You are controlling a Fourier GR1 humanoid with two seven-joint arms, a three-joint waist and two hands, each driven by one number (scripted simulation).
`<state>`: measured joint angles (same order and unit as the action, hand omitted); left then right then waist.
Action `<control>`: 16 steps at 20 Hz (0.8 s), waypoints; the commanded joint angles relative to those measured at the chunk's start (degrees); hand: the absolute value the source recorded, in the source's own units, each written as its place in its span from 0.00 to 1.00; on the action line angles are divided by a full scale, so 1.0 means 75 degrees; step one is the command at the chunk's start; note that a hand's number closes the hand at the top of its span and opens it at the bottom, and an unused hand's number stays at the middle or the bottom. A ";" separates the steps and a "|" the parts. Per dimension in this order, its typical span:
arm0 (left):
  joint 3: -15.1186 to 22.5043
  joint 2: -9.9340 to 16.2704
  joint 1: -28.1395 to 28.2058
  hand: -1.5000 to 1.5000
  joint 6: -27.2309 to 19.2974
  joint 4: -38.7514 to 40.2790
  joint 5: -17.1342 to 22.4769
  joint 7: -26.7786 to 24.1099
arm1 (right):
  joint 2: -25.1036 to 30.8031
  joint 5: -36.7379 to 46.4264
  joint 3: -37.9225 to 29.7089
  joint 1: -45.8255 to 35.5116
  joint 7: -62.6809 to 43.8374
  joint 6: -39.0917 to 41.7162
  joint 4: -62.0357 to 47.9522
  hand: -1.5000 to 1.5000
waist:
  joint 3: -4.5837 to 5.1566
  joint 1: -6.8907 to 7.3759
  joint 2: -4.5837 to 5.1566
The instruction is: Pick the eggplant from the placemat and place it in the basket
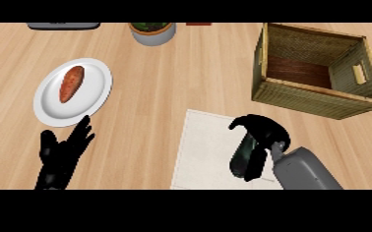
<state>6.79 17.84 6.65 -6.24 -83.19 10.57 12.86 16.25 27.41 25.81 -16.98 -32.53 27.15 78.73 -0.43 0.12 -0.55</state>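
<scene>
So we've got our right hand [260, 130] down at the near edge of the table [181, 78], fingers and thumb curled around the eggplant [244, 156], which sits lengthwise on the white placemat [200, 147] toward its right side. Can't tell from up here whether the eggplant is off the mat yet or just resting on it, the hand hides most of the top end. Our left hand [62, 155] is parked at the near left corner, fingers straight and relaxed, doing nothing, and that's fine. For this step we'd say: make sure the wrap sits around the fat middle of the eggplant, not just the tip, because it's smooth and rounded and will probably want to swivel if we hold it off-centre. Then lift straight up before heading anywhere. Further out on the left there's a white plate [44, 103] with a sweet potato [71, 83] on it, well apart from our path, so no worries there. The wicker basket [305, 96] is at the far right, just beyond the mat, and its near wall is tall, so we need to clear that rim before moving over the opening and letting go. A grey pot [152, 33] sits at the far edge, out of the way.
</scene>
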 commanded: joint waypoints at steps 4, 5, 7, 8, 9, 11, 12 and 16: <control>-0.0017 -0.0212 -0.0115 0.50 0.0179 0.0904 -0.0175 -0.0097 | 0.0175 0.1146 0.0395 -0.0092 0.1508 -0.0646 -0.0919 1.00 | 0.0056 0.0021 0.0096; -0.0199 -0.0174 -0.0111 0.50 0.0271 0.0801 0.0012 -0.0002 | 0.0135 0.1210 0.0545 0.0208 0.1212 -0.0520 -0.0427 1.00 | 0.0058 -0.0006 0.0080; -0.0224 -0.0056 0.0433 0.50 0.0345 0.0570 -0.0100 -0.0202 | 0.0349 0.1023 0.0141 0.0024 0.1290 -0.0204 -0.0139 1.00 | 0.0058 0.0009 0.0071; -0.0321 -0.0085 -0.0068 0.50 0.0460 0.0928 0.0009 -0.0047 | 0.0222 0.0914 -0.0060 -0.0378 0.1157 0.0031 -0.0343 1.00 | 0.0059 -0.0001 0.0080; -0.0355 -0.0086 0.0003 0.50 0.0510 0.0937 -0.0020 -0.0190 | -0.0036 0.1242 0.0257 -0.0040 0.1199 -0.0354 -0.0520 1.00 | 0.0058 0.0004 0.0080; -0.0243 -0.0185 0.0267 0.50 0.0434 0.0685 -0.0198 -0.0269 | 0.0106 0.1279 0.0120 -0.0036 0.1301 -0.0221 -0.0238 1.00 | 0.0058 0.0009 0.0072; -0.0171 -0.0218 -0.0078 0.50 0.0463 0.0797 -0.0139 0.0083 | -0.0167 0.1644 0.0286 0.0041 0.0801 -0.0706 -0.0286 1.00 | 0.0058 -0.0017 0.0075; -0.0220 -0.0092 0.0061 0.50 0.0380 0.0413 -0.0118 0.0216 | -0.1766 0.2842 0.0681 -0.1294 -0.2324 -0.1099 0.0263 1.00 | 0.0078 0.0081 0.0034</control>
<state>4.28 17.43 6.08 -3.81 -82.10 9.94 12.79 9.88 42.51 29.39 -20.69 -36.88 21.16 79.51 -0.47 0.23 -0.67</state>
